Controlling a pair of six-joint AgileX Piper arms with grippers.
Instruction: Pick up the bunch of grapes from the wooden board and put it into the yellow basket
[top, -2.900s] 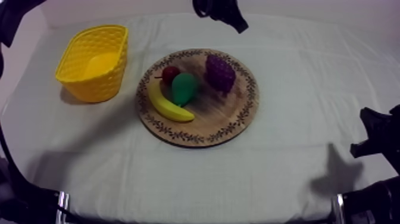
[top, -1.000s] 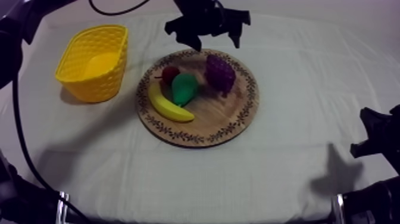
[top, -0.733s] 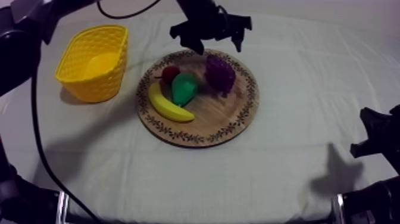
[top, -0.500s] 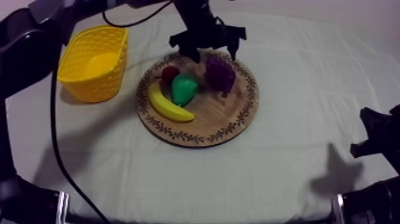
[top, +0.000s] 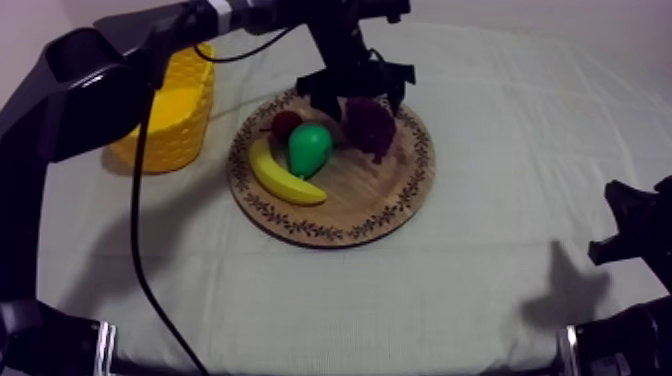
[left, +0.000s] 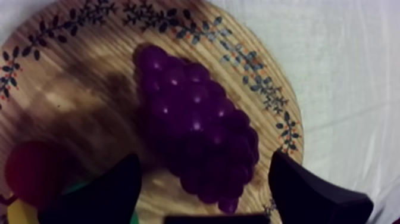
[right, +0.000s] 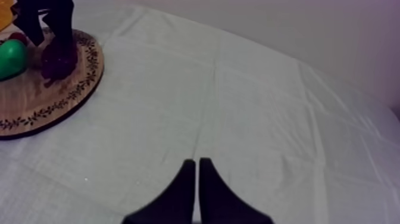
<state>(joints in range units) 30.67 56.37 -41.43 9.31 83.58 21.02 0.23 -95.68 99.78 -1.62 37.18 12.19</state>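
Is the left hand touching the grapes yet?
Apart. In the left wrist view the left hand is open, fingers either side of the bunch of grapes, wooden board showing in both gaps.

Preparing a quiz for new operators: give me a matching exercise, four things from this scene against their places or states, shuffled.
Things:
1 bunch of grapes
2 pear
3 yellow basket
4 right gripper

Places or states:
A shut on nothing, over bare cloth
B flanked by the open left gripper
C on the cloth, off the wooden board
D green, beside the banana

Pairs: 1-B, 2-D, 3-C, 4-A
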